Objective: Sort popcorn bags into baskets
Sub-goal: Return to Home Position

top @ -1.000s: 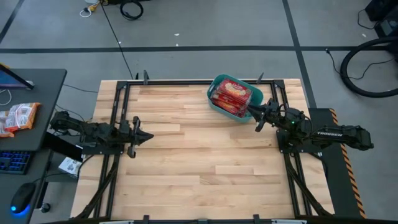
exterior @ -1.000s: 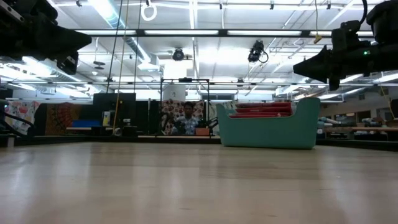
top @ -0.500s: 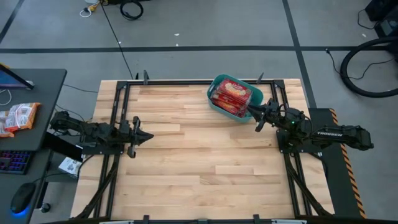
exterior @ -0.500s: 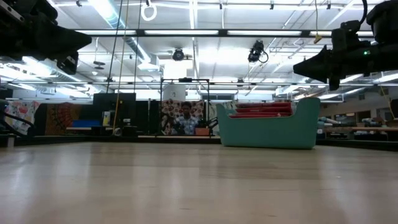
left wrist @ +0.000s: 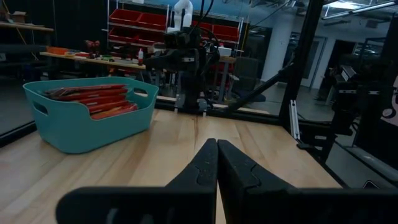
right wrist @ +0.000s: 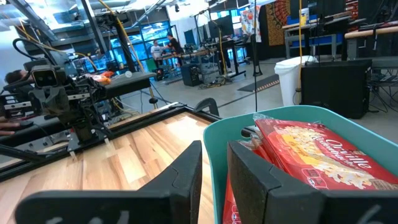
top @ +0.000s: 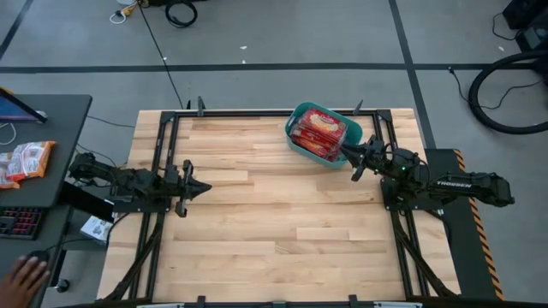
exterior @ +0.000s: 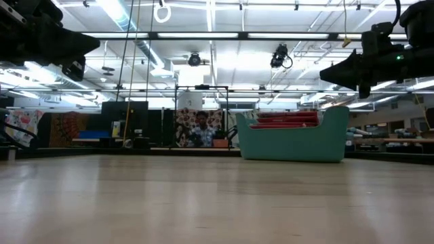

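Red popcorn bags (top: pixel 319 128) fill the teal tub (top: pixel 292 128) near the far edge of the table (top: pixel 274 222), the right gripper (top: pixel 346 154) just beside it, fingers slightly parted and empty, the left gripper (top: pixel 202 187) clenched, well apart.

Black left arm (top: pixel 128 181), right arm (top: pixel 484 188); white TROSSEN lettering (top: pixel 454 182).

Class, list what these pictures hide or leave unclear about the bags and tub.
Bag count: top bags cover lower ones in the high view.
Low view: the tub wall hides all but bag edges.
A person's hand: cut off at the high view's bottom edge.
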